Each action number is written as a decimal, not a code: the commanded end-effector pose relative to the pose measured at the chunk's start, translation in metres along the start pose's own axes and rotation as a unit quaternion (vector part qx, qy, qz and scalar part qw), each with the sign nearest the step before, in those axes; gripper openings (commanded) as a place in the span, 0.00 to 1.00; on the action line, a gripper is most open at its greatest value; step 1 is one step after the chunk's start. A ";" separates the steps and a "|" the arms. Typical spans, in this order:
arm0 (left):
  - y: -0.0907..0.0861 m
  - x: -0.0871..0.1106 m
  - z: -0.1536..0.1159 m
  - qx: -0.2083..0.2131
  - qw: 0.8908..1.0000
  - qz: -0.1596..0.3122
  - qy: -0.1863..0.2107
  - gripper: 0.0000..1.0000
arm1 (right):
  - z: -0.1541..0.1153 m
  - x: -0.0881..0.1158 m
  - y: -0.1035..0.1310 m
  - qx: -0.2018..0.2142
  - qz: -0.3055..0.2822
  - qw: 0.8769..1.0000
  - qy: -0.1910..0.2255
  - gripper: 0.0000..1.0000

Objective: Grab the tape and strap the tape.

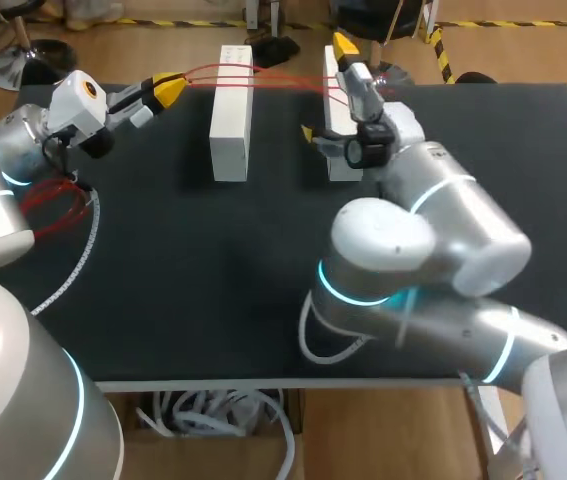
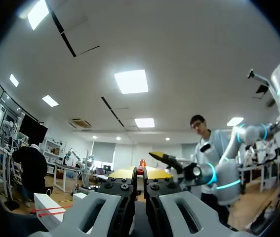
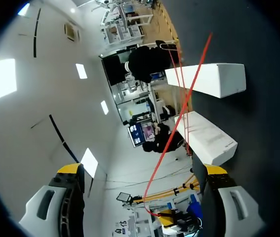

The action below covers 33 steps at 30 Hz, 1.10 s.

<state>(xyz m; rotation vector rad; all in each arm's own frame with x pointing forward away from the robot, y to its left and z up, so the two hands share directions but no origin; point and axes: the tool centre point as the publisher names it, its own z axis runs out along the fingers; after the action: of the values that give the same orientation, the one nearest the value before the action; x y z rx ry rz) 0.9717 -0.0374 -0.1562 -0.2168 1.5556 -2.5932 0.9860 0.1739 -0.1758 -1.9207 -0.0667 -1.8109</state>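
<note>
Left gripper (image 1: 168,88) at the far left of the table (image 1: 213,280), fingers pinched together. In its own wrist view the yellow tips meet with no gap. In the head view the red tape (image 1: 263,78) runs straight into them, so I judge it clamped on the tape's end. From there the tape goes as three thin strands, the top one bowed, across the far end of the left block (image 1: 231,115) and on toward the right block (image 1: 335,160). Right gripper (image 1: 325,90) is at the right block's far end with its fingers spread wide. Its wrist view shows a strand of tape (image 3: 179,118) crossing the gap between the fingers, touching neither pad as far as I can tell, so it grips nothing. Both blocks show ahead of it, with the strand running past them. Red loops (image 1: 53,200) lie by the left arm; cannot tell whether they are slack of the same tape. Step in hand, as I read it: the grab is done and the strapping is under way, with the tape stretched over the blocks but not yet secured at the right end. The next move likely calls for the right gripper to centre on the strand and close, while the left keeps tension. Risk: a thin strand slipping past the open fingers, or the pull tipping a block.
</note>
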 end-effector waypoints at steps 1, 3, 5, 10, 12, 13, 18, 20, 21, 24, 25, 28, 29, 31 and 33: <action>0.001 0.000 0.000 0.001 1.000 0.001 0.000 0.00 | 0.013 0.000 -0.004 -0.063 0.009 0.998 0.027 1.00; 0.001 0.000 0.000 0.001 1.000 0.001 0.000 0.00 | 0.014 0.003 -0.002 -0.067 0.013 0.997 0.027 1.00; 0.001 0.000 0.000 0.001 1.000 0.001 0.000 0.00 | 0.015 0.006 0.000 -0.072 0.018 0.997 0.026 1.00; 0.001 0.000 0.000 0.001 1.000 0.001 0.000 0.00 | 0.014 0.011 0.009 -0.086 0.035 0.995 0.019 1.00; 0.001 0.000 0.000 0.001 1.000 0.001 0.000 0.00 | 0.013 0.013 0.014 -0.096 0.041 0.994 0.018 1.00; 0.001 0.000 0.000 0.001 1.000 0.001 0.000 0.00 | 0.013 0.015 0.016 -0.100 0.042 0.994 0.020 1.00; 0.001 0.000 0.000 0.001 1.000 0.001 0.000 0.00 | 0.009 0.025 0.026 -0.116 0.053 0.991 0.027 1.00; 0.001 0.000 0.000 0.001 1.000 0.001 0.000 0.00 | 0.009 0.028 0.032 -0.124 0.055 0.990 0.030 1.00; 0.001 0.000 0.000 0.001 1.000 0.001 0.000 0.00 | 0.009 0.029 0.034 -0.126 0.056 0.990 0.031 1.00; 0.001 0.000 0.000 0.001 1.000 0.001 0.000 0.00 | 0.007 0.034 0.042 -0.135 0.057 0.989 0.037 1.00; 0.001 0.000 0.000 0.001 1.000 0.001 0.000 0.00 | 0.006 0.035 0.044 -0.137 0.056 0.988 0.040 1.00; 0.001 0.000 0.000 0.001 1.000 0.001 0.000 0.00 | 0.005 0.039 0.053 -0.147 0.054 0.987 0.046 1.00; 0.001 0.000 0.000 0.001 1.000 0.001 0.000 0.00 | 0.005 0.040 0.056 -0.151 0.054 0.986 0.048 1.00; 0.001 0.000 0.000 0.001 1.000 0.001 0.000 0.00 | 0.004 0.042 0.061 -0.158 0.056 0.985 0.050 1.00; 0.001 0.000 0.000 0.001 1.000 0.001 0.000 0.00 | 0.002 0.045 0.064 -0.159 0.056 0.984 0.051 1.00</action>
<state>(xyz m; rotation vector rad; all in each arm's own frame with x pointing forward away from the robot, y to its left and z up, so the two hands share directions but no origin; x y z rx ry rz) 0.9717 -0.0374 -0.1562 -0.2168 1.5556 -2.5932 1.0163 0.1065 -0.1574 -1.9751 0.3762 -1.9370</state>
